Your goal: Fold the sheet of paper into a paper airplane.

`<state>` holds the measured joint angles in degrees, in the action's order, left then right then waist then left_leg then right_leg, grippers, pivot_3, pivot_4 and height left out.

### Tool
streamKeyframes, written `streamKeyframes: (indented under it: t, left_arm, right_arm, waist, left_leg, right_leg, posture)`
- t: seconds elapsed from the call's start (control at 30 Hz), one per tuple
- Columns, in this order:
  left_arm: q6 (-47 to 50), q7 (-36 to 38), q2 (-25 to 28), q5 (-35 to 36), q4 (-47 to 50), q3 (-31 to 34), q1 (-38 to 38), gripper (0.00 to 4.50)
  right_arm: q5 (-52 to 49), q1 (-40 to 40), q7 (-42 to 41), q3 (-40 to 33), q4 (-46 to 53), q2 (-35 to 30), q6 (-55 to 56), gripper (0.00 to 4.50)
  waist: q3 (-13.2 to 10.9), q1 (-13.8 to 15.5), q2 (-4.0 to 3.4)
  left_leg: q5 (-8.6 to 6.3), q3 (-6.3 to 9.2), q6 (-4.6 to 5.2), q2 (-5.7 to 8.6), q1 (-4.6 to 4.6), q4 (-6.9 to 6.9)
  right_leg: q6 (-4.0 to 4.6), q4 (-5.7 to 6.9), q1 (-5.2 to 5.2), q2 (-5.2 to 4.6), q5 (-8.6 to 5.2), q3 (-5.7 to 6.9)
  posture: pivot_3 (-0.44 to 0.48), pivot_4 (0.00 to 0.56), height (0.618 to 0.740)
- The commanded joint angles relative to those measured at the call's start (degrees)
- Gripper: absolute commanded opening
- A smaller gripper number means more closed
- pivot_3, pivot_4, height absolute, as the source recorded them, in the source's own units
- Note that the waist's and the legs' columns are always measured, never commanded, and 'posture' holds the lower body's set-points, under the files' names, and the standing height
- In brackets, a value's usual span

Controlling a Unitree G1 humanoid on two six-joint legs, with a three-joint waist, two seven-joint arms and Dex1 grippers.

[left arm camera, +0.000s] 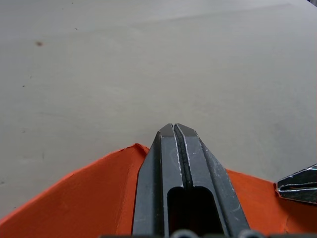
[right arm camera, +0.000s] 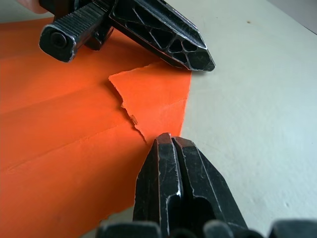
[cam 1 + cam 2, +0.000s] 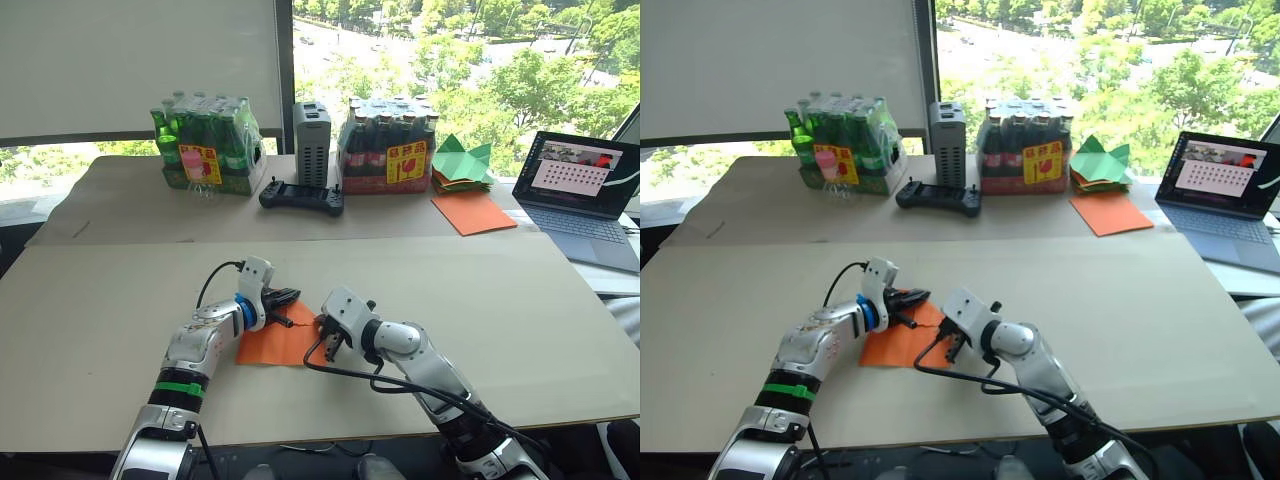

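Both pincers, left pincer (image 1: 174, 130) and right pincer (image 2: 171, 141), press clenched onto the sheet of paper (image 3: 272, 343).

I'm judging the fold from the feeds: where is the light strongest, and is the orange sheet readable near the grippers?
Head views: daylight from the window washes out the trees. Right wrist view: the sheet of paper is evenly lit, creases and ragged flap edge clear, left gripper sharp. Left wrist view: the near fingers look soft.
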<state>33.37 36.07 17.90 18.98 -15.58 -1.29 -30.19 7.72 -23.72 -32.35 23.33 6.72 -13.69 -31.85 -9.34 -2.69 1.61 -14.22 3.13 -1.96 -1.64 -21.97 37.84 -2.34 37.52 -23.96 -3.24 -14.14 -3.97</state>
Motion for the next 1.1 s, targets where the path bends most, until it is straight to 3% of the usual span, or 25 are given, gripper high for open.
streamKeyframes:
  t: [0.03,0.4,0.6,1.1]
  left_arm:
    - [1.63,-0.59,0.24,-0.99,-0.44,-0.37,1.31,0.00]
    - [2.78,-1.54,-0.52,0.34,1.90,1.00,2.01,0.00]
    - [6.55,-1.21,-1.63,6.37,7.73,5.73,2.50,0.00]
    - [15.27,-3.21,4.39,15.29,22.03,15.75,8.57,0.00]
  right_arm:
    - [-0.37,-1.07,0.55,-0.08,-0.99,1.21,-0.92,0.04]
    - [0.44,-3.79,0.63,2.22,-5.08,4.62,1.10,0.04]
    - [0.58,-4.66,0.50,2.74,-6.83,5.09,1.97,0.04]
    - [0.75,-5.68,-0.62,3.67,-9.52,5.31,4.14,0.04]
  waist:
    - [0.00,-0.05,0.00]
    - [0.00,-0.10,0.00]
    - [0.00,-0.24,0.00]
    - [0.00,-1.23,0.00]
  left_leg:
    - [0.00,0.00,0.00,0.00,0.01,0.00]
    - [0.00,0.00,0.00,-0.01,-0.01,0.00]
    - [0.00,0.01,0.00,-0.01,-0.04,0.00]
    - [0.00,0.03,0.00,-0.03,-0.07,0.00]
  right_leg:
    - [0.00,0.00,0.00,0.00,0.00,0.00]
    - [0.00,0.00,-0.02,0.00,0.00,0.00]
    - [0.00,0.03,-0.07,0.01,0.00,0.00]
    - [0.00,0.05,-0.12,0.00,0.00,0.00]
  posture:
    - [0.000,0.150,0.740]
    - [0.000,0.150,0.740]
    - [0.000,0.150,0.740]
    - [0.000,0.150,0.740]
